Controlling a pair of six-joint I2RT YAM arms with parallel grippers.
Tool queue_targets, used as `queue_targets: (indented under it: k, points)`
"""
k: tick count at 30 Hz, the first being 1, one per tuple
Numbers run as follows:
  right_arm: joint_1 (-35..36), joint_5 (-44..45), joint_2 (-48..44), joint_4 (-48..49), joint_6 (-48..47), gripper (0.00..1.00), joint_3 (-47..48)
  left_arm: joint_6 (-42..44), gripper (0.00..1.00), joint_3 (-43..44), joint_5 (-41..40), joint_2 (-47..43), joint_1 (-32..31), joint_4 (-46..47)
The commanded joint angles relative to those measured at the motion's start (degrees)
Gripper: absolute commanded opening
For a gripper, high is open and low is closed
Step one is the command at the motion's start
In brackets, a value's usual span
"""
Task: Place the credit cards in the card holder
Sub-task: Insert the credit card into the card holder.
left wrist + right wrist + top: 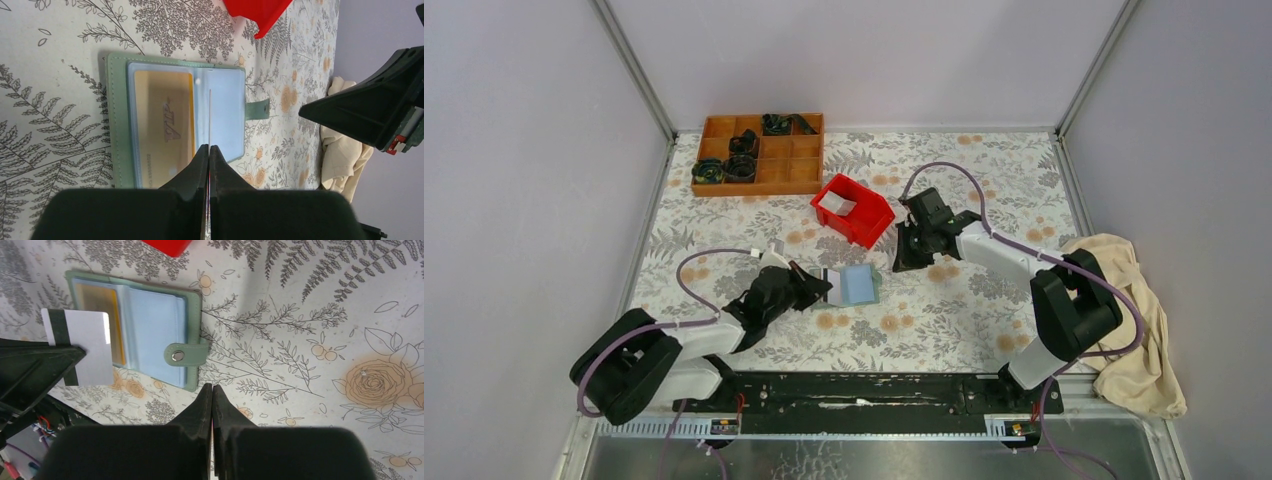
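Note:
The sage-green card holder [861, 285] lies open on the flowered table, a yellow-tan credit card [162, 125] tucked in its left pocket. My left gripper [209, 147] is shut on a whitish card [82, 342] with a dark stripe. It holds the card on edge over the holder's left side. In the left wrist view this card is only a thin line [210, 115]. My right gripper [212, 387] is shut with nothing in it, hovering just right of the holder's snap tab [187, 355]. From above, it [902, 262] points down beside the holder.
A red bin [869, 222] with a pale card-like piece [836, 205] inside stands behind the holder. A brown wooden compartment tray [759, 152] with dark parts sits at the back left. A beige cloth [1129, 320] lies crumpled at the right edge.

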Motion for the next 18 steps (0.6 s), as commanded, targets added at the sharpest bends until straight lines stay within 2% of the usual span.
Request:
queue_targets:
  k: [1, 18]
  points:
    - [0.77, 3.76, 0.50, -0.06, 0.10, 0.00, -0.48, -0.55, 0.00, -0.70, -3.63, 3.70, -0.71, 9.99]
    - [0.95, 4.12, 2.96, -0.53, 0.10, 0.00, -0.42, -0.99, 0.00, 0.09, -3.65, 16.03, -1.24, 20.93]
